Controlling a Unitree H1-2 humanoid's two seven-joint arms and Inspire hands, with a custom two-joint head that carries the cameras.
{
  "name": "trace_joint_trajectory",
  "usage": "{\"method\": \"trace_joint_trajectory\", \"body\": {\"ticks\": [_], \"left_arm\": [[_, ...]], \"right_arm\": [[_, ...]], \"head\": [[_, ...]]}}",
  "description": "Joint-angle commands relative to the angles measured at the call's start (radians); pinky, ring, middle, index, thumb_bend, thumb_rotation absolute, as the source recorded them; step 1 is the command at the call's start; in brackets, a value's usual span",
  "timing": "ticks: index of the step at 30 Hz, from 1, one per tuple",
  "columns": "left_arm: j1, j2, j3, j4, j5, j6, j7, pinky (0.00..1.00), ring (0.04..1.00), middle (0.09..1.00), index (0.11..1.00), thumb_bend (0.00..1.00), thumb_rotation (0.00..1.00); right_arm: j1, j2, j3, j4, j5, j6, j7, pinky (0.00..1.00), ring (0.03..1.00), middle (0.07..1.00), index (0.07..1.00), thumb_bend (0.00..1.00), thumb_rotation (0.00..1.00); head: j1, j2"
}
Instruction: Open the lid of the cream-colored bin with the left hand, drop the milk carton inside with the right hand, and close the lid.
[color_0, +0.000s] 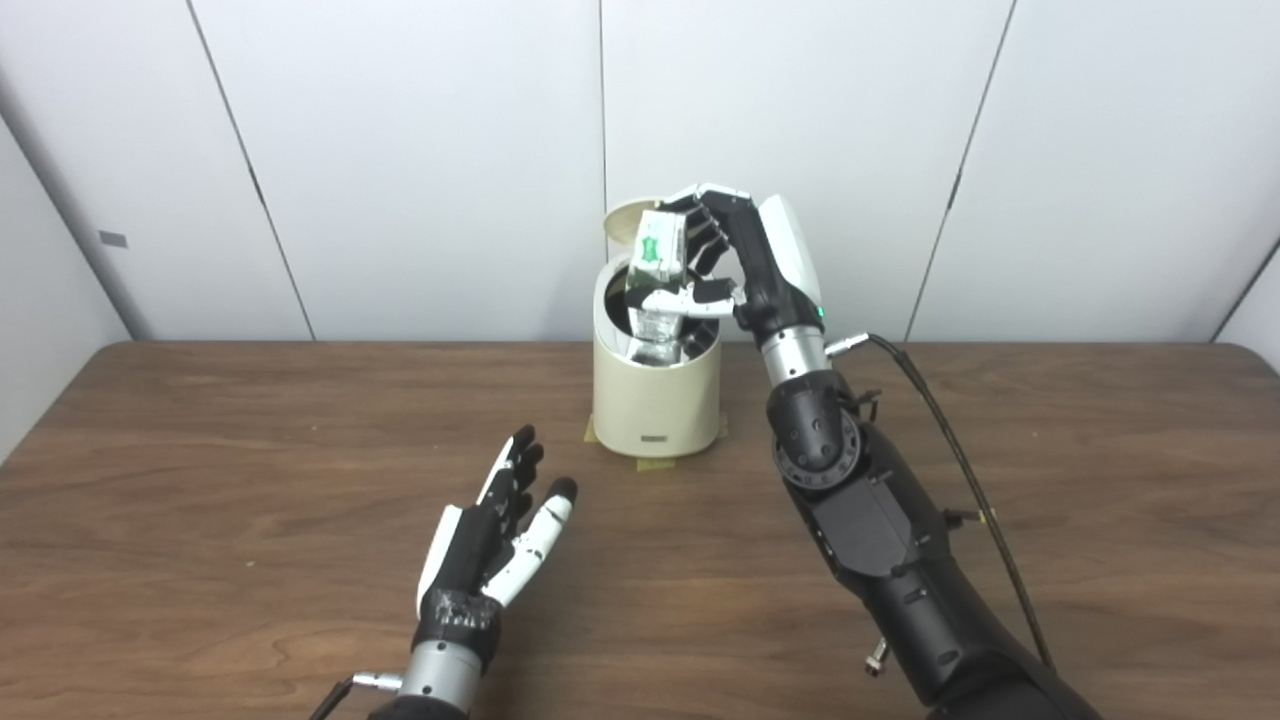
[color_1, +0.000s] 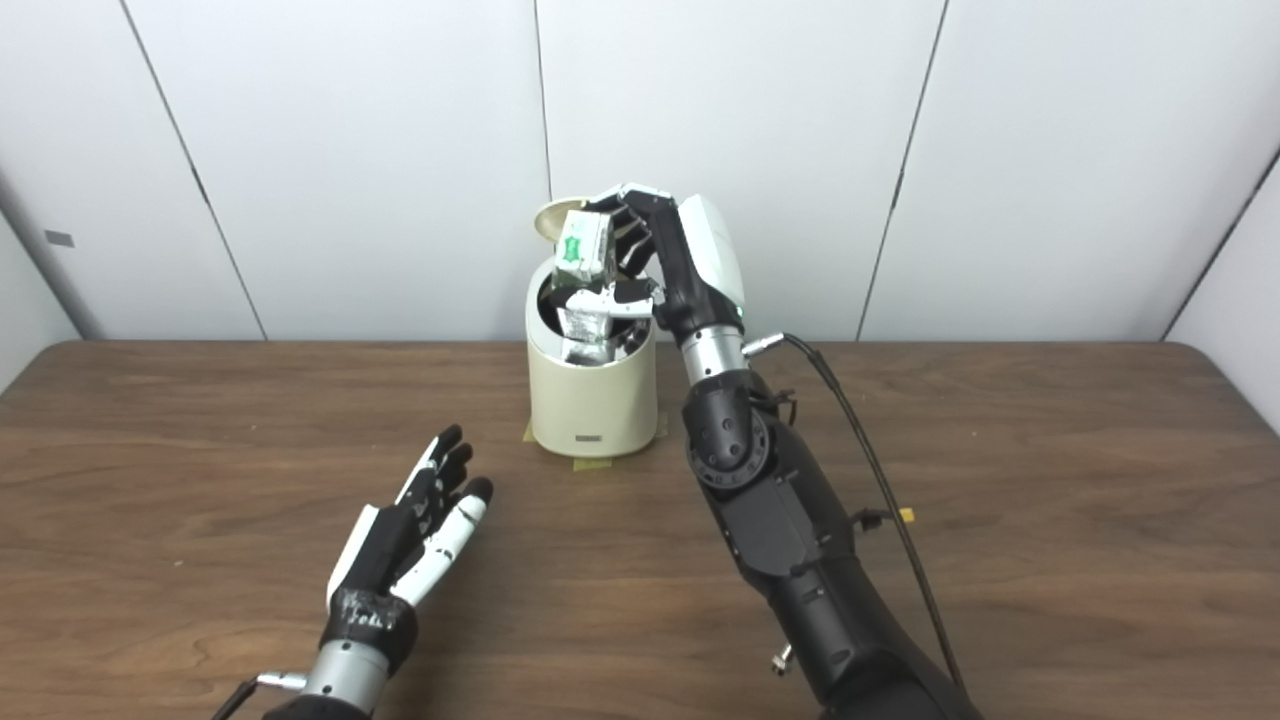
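The cream-colored bin (color_0: 655, 405) stands at the table's far middle with its lid (color_0: 626, 214) tipped up at the back. My right hand (color_0: 722, 262) is shut on the milk carton (color_0: 658, 255), a white and green box, and holds it upright over the bin's open mouth, its lower end just inside the rim. Silvery reflections of the carton show inside the bin. My left hand (color_0: 495, 535) is open and empty, palm facing right, low over the table in front and to the left of the bin.
The brown wooden table (color_0: 250, 470) runs the full width. A white panel wall stands close behind the bin. Strips of tape (color_0: 655, 462) lie at the bin's base. A black cable (color_0: 960, 460) runs along my right forearm.
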Motion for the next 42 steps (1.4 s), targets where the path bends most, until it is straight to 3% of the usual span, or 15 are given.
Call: {"method": "trace_joint_trajectory", "body": {"ticks": [1, 9, 15, 18, 21, 22, 24, 26, 27, 29, 33, 37, 42], "left_arm": [[-0.021, -0.016, -0.01, -0.015, 0.007, -0.044, 0.007, 1.0, 1.0, 0.973, 1.0, 0.45, 0.52], [-0.022, -0.028, -0.01, -0.007, -0.003, -0.065, 0.012, 1.0, 1.0, 0.976, 1.0, 0.44, 0.51], [-0.022, -0.028, -0.009, -0.01, -0.007, -0.065, 0.009, 1.0, 1.0, 0.975, 1.0, 0.45, 0.53], [-0.024, -0.027, -0.007, -0.012, -0.012, -0.065, 0.008, 1.0, 1.0, 0.971, 1.0, 0.45, 0.53], [-0.025, -0.023, -0.01, -0.014, -0.007, -0.06, 0.011, 1.0, 1.0, 0.971, 1.0, 0.45, 0.54], [-0.024, -0.022, -0.011, -0.014, -0.003, -0.06, 0.012, 1.0, 0.999, 0.97, 1.0, 0.45, 0.54], [-0.025, -0.021, -0.012, -0.013, -0.002, -0.062, 0.013, 1.0, 0.998, 0.971, 1.0, 0.44, 0.53], [-0.026, -0.021, -0.011, -0.011, -0.006, -0.064, 0.011, 1.0, 0.999, 0.973, 1.0, 0.43, 0.51], [-0.027, -0.02, -0.013, -0.013, -0.002, -0.061, 0.012, 1.0, 1.0, 0.975, 1.0, 0.41, 0.51], [-0.028, -0.019, -0.015, -0.014, 0.005, -0.056, 0.013, 1.0, 1.0, 0.974, 1.0, 0.39, 0.5], [-0.029, -0.018, -0.017, -0.014, 0.023, -0.048, 0.017, 1.0, 0.985, 0.97, 1.0, 0.36, 0.46], [-0.03, -0.016, -0.018, -0.008, 0.033, -0.059, 0.017, 1.0, 0.976, 0.967, 1.0, 0.35, 0.43], [-0.03, -0.011, -0.019, 0.005, 0.027, -0.091, 0.013, 0.96, 0.96, 0.964, 1.0, 0.28, 0.36]], "right_arm": [[-0.075, -0.011, 0.0, -0.008, -0.004, -0.066, -0.035, 0.34, 0.409, 0.5, 0.504, 0.5, 0.0], [-0.102, -0.027, 0.02, 0.079, -0.032, -0.146, -0.088, 0.33, 0.4, 0.506, 0.505, 0.5, 0.0], [-0.116, -0.03, 0.025, 0.109, -0.045, -0.161, -0.108, 0.33, 0.398, 0.511, 0.498, 0.5, 0.0], [-0.112, -0.036, 0.033, 0.101, -0.057, -0.135, -0.093, 0.34, 0.405, 0.518, 0.505, 0.5, 0.0], [-0.106, -0.043, 0.046, 0.087, -0.076, -0.088, -0.071, 0.43, 0.416, 0.495, 0.532, 0.51, 0.0], [-0.103, -0.045, 0.05, 0.08, -0.082, -0.074, -0.064, 0.44, 0.476, 0.493, 0.512, 0.52, 0.0], [-0.097, -0.049, 0.056, 0.063, -0.087, -0.05, -0.045, 0.41, 0.49, 0.478, 0.513, 0.53, 0.0], [-0.092, -0.056, 0.063, 0.045, -0.091, -0.036, -0.023, 0.54, 0.606, 0.621, 0.499, 0.52, 0.1], [-0.091, -0.061, 0.069, 0.038, -0.1, -0.031, -0.018, 0.61, 0.662, 0.669, 0.567, 0.79, 0.13], [-0.09, -0.071, 0.079, 0.026, -0.113, -0.018, -0.006, 0.68, 0.713, 0.7, 0.595, 0.94, 0.19], [-0.084, -0.076, 0.079, -0.006, -0.118, 0.045, 0.029, 0.75, 0.773, 0.724, 0.615, 0.94, 0.29], [-0.081, -0.082, 0.08, -0.031, -0.122, 0.094, 0.06, 0.81, 0.806, 0.739, 0.652, 0.91, 0.31], [-0.077, -0.087, 0.08, -0.046, -0.122, 0.1, 0.068, 0.82, 0.802, 0.733, 0.644, 0.93, 0.31]], "head": [[0.002, 0.001], [0.006, -0.009], [0.005, -0.009], [0.008, 0.0], [0.007, 0.0], [0.005, 0.0], [0.003, -0.001], [0.003, -0.001], [0.003, -0.001], [0.005, -0.002], [0.002, -0.003], [0.001, -0.004], [0.001, -0.004]]}}
